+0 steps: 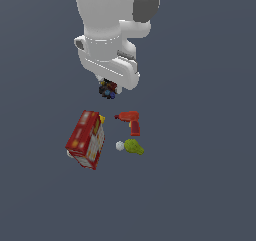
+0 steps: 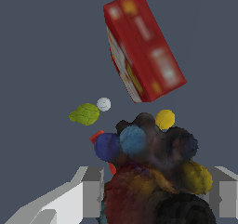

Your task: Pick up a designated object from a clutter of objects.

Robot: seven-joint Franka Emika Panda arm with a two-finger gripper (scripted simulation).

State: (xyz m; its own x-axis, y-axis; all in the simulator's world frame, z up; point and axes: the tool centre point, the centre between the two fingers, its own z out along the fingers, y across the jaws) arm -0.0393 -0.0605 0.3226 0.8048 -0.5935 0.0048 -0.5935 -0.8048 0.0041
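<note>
Gripper [image 1: 107,87] clamps lumpy dark object [image 1: 107,90]; fingertips hidden.

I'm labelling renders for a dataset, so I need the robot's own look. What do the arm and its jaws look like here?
The arm is glossy white with rounded, bulbous segments and a dark grey oval panel on one side. The hand body is white and blocky with small grey inset details. In the wrist view, the gripper has pale grey, angular jaws. No cables or markings show.
</note>
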